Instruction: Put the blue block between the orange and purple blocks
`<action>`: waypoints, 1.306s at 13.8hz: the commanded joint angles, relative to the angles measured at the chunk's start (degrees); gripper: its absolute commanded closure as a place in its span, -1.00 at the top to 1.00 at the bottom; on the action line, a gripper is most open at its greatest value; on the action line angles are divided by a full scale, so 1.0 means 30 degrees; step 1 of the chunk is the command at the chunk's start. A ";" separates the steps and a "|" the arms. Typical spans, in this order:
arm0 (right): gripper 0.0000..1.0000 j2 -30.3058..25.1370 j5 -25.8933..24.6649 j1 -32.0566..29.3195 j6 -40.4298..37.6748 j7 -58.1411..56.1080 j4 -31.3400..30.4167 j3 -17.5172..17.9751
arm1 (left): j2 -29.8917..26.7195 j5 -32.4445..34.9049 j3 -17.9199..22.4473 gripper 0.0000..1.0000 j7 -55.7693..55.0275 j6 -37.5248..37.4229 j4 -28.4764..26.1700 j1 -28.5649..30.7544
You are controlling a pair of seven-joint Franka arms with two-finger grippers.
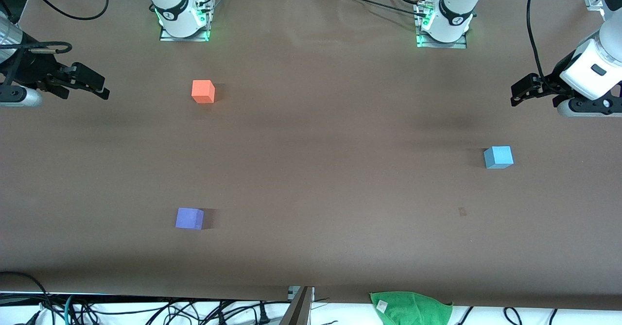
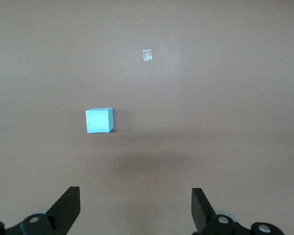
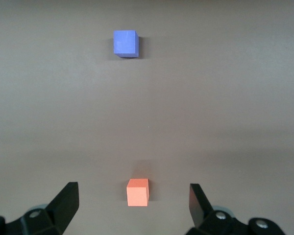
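Jaws, left: my left gripper (image 2: 135, 208) hangs in the air over the desk's edge at the left arm's end, black fingers (image 2: 68, 205) spread wide, nothing between them.
Jaws, right: my right gripper (image 3: 133, 205) hangs over the right arm's end of the desk, spread just as wide and empty.
Blue block: the small light sky-blue matte cube (image 1: 498, 157) sits flat on the desk toward the left arm's end, well apart from the other two, sharp-edged, with a soft, dull surface.
Orange block: the bright orange matte cube (image 1: 203, 91) rests toward the right arm's end, farther from the front camera than the purple one.
Purple block: the violet-purple matte cube (image 1: 189, 218) lies nearer the front camera, well apart from the orange cube, open desk between them.
Desk: a smooth brown matte sheet (image 1: 330, 135) covers it.
Cloth: a crumpled green towel (image 1: 411, 307) lies at the desk's near edge.
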 commanded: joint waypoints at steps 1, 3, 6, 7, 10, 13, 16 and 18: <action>0.99 0.0133 -0.0429 -0.0022 -0.0215 -0.0142 0.0373 0.0093 | -0.0283 -0.0335 -0.0241 1.00 -0.0068 0.0211 -0.0289 0.0313; 0.99 0.0134 -0.0897 0.0036 -0.0128 -0.0812 0.0373 0.0093 | -0.0283 -0.0335 -0.0241 1.00 -0.0069 0.0182 -0.0289 0.0342; 0.99 0.0133 -0.0957 0.0242 -0.0127 -0.0963 0.0402 0.0093 | -0.0225 -0.0336 -0.0241 1.00 -0.0098 0.0182 -0.0376 0.0313; 0.99 0.0133 -0.0957 0.0242 -0.0127 -0.0934 0.0402 0.0093 | -0.0195 -0.0336 -0.0241 1.00 -0.0098 0.0095 -0.0318 0.0313; 0.99 0.0133 -0.0957 0.0242 -0.0127 -0.0963 0.0402 0.0064 | -0.0020 -0.0336 -0.0241 1.00 -0.0098 0.0064 -0.0085 0.0255; 0.99 0.0163 -0.0957 0.0154 -0.0156 -0.0963 0.0373 0.0034 | 0.0039 -0.0306 -0.0270 1.00 -0.0098 -0.0286 -0.0054 0.0255; 0.99 0.0163 -0.0957 0.0183 -0.0157 -0.0963 0.0402 0.0034 | 0.0010 -0.0014 -0.0241 1.00 0.0048 -0.0403 -0.0025 0.0284; 0.99 0.0163 -0.0957 0.0154 -0.0186 -0.0963 0.0373 0.0034 | 0.0126 -0.0013 -0.0212 1.00 -0.0069 -0.0405 0.0062 0.0284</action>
